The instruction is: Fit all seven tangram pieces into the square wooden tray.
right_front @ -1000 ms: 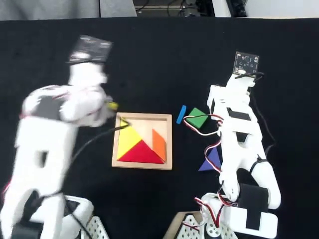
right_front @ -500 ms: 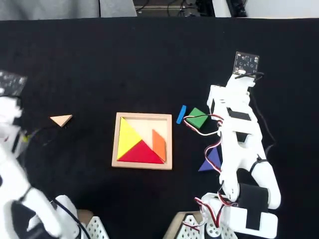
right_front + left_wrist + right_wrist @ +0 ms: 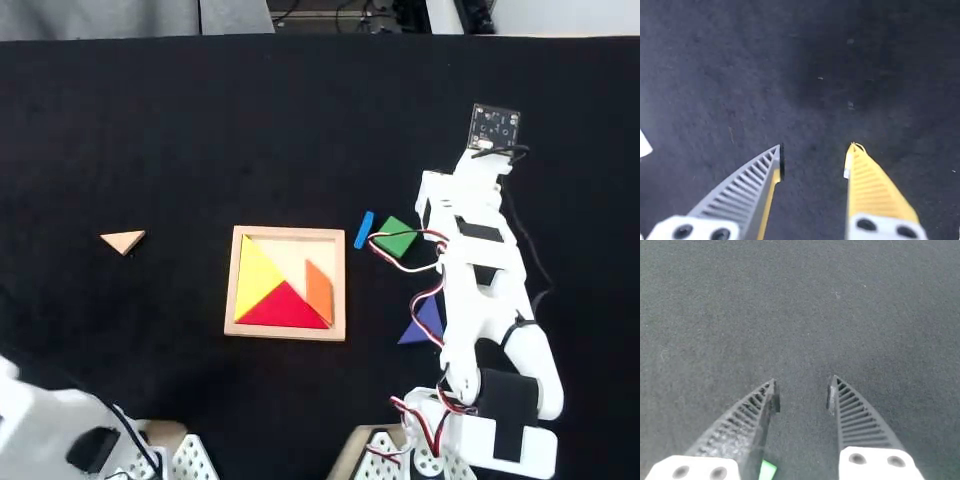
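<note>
The square wooden tray (image 3: 287, 322) lies mid-table and holds a yellow triangle (image 3: 256, 276), a red triangle (image 3: 284, 307) and an orange piece (image 3: 318, 284). A tan triangle (image 3: 123, 241) lies far to its left on the black cloth. To the tray's right lie a blue piece (image 3: 364, 229), a green square (image 3: 396, 239) and a purple triangle (image 3: 424, 322), all close to the right arm (image 3: 480, 260). My right gripper (image 3: 802, 394) is open above bare cloth, with a green corner (image 3: 767, 471) by its base. My left gripper (image 3: 815, 159) is open over bare cloth and holds nothing.
The left arm's body (image 3: 40, 430) sits folded at the near left corner. The arm bases (image 3: 400, 455) stand along the front edge. Cables (image 3: 425, 290) hang from the right arm over the purple triangle. Black cloth (image 3: 300, 130) stretches behind the tray.
The left arm has swung away from the tray's far left corner, out to the left and back to the near left corner. The tan triangle now shows on the cloth. The right arm kept still.
</note>
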You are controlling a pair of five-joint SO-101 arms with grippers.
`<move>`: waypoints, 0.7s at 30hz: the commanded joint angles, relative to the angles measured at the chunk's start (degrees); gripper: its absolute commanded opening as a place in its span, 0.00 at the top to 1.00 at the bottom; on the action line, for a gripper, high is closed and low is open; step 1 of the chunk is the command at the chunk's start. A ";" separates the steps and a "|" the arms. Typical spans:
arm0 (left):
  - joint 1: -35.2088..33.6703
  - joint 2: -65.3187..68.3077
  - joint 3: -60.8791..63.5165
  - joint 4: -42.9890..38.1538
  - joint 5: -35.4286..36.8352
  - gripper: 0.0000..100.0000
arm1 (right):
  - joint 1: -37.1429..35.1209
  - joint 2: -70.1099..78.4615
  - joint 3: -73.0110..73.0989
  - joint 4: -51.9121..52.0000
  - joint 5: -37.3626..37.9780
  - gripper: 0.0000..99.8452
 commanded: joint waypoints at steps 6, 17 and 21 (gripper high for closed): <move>19.56 21.10 -36.18 20.40 20.22 0.79 | 0.70 -0.31 -0.48 -1.41 -0.18 0.83; 35.65 19.16 -36.00 24.88 37.36 0.79 | 7.21 -3.21 -8.48 14.95 -0.26 0.83; 33.27 13.19 -28.26 19.78 37.36 0.79 | 12.48 -4.09 -19.65 38.77 5.36 0.83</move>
